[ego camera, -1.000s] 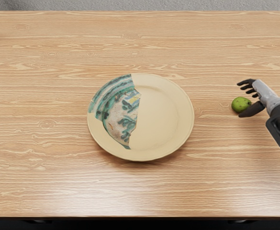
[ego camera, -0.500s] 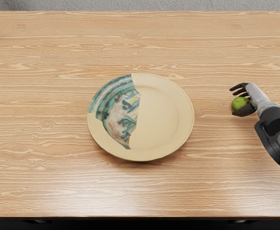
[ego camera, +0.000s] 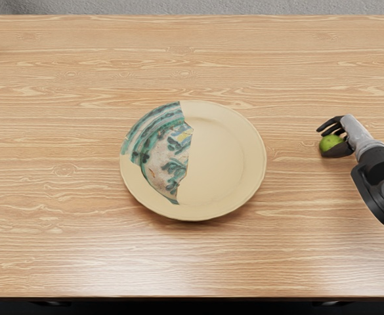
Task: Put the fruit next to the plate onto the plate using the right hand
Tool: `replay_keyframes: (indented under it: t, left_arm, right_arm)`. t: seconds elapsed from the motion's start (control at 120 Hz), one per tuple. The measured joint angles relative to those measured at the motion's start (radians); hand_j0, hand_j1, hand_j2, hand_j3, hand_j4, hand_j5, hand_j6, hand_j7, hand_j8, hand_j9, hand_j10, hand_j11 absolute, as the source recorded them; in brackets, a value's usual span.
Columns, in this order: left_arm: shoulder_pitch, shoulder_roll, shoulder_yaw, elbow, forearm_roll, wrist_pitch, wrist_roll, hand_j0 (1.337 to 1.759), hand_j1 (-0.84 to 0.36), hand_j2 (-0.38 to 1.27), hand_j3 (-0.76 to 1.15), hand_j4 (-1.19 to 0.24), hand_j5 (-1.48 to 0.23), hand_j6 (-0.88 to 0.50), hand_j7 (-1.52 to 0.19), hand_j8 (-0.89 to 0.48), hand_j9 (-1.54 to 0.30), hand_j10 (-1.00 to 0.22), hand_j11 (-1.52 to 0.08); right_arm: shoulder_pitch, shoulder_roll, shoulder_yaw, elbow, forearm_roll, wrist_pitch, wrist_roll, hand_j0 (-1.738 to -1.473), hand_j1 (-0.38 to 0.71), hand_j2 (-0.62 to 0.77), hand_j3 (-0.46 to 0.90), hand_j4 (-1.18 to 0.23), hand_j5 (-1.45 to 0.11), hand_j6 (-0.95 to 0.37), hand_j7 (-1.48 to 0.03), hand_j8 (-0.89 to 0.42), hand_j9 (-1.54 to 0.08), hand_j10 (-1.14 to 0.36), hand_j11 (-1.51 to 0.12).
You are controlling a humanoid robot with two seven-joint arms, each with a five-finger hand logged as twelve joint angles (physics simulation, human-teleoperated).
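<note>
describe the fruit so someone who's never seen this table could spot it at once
Start at the tan plate in the middle of the wooden table. Look right, toward the table's right edge: the right hand is curled around a small green fruit. It is the only small ball on the table, solid bright green.

A pale wooden desk (ego camera: 60, 249) with long grain running crosswise fills almost the whole view and reaches far to the left of the right hand (ego camera: 341, 134). Beyond the desk's far edge, well behind the hand, lies a narrow grey strip (ego camera: 178, 6). The light is soft and even.
</note>
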Motion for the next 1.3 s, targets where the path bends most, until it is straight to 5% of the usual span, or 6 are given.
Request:
replay_keyframes:
  t: [0.3, 0.642, 1.3]
  left_arm:
    - [-0.001, 0.000, 0.000, 0.000, 0.000, 0.000, 0.000, 1.658, 0.35, 0.00, 0.00, 0.00, 0.00, 0.00, 0.00, 0.00, 0.00, 0.00, 0.00]
    - [0.000, 0.000, 0.000, 0.000, 0.000, 0.000, 0.000, 1.658, 0.35, 0.00, 0.00, 0.00, 0.00, 0.00, 0.00, 0.00, 0.00, 0.00, 0.00]
    - [-0.001, 0.000, 0.001, 0.000, 0.000, 0.000, 0.000, 1.658, 0.35, 0.00, 0.00, 0.00, 0.00, 0.00, 0.00, 0.00, 0.00, 0.00, 0.00]
  right_arm:
    - [0.017, 0.018, 0.016, 0.011, 0.017, 0.002, -0.023, -1.654, 0.26, 0.25, 0.00, -0.66, -0.83, -0.61, -0.84, -0.40, -0.84, -0.45, -0.85]
    - [0.082, 0.014, 0.036, 0.087, 0.022, 0.017, -0.103, -1.656, 0.26, 0.27, 0.00, -0.64, -0.88, -0.63, -0.85, -0.40, -0.87, -0.46, -0.85]
    - [0.254, 0.130, -0.087, 0.125, 0.022, 0.020, -0.112, -1.658, 0.29, 0.36, 0.00, -0.64, -0.90, -0.65, -0.86, -0.42, -0.88, -0.49, -0.85]
